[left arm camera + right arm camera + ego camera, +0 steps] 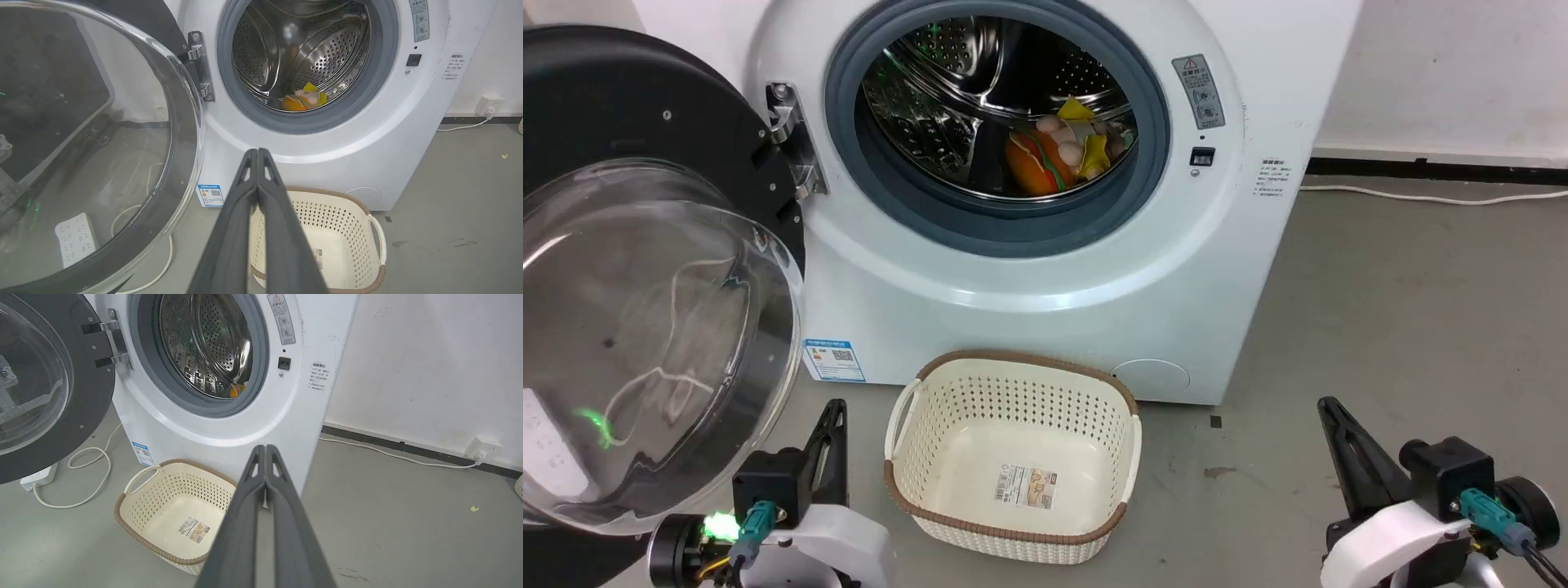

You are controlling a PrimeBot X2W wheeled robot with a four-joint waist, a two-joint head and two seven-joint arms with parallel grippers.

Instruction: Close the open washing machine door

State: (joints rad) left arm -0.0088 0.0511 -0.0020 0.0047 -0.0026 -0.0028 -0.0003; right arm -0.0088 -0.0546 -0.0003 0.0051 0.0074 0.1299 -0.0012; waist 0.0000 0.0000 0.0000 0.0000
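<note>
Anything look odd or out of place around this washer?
Bright orange and yellow toy-like items lie in the steel drum of the white washing machine, whose round black-rimmed glass door hangs wide open. Nothing looks spilled or damaged.

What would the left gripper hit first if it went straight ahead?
Probably the white front of the washing machine, just below the drum opening; the left gripper points there, though depth is unclear.

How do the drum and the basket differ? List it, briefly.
The drum is shiny steel; the basket is cream with a brown rim. The drum faces forward; the basket sits on the floor, open upward. The drum holds orange and yellow items; the basket holds only a label. Both are perforated.
</note>
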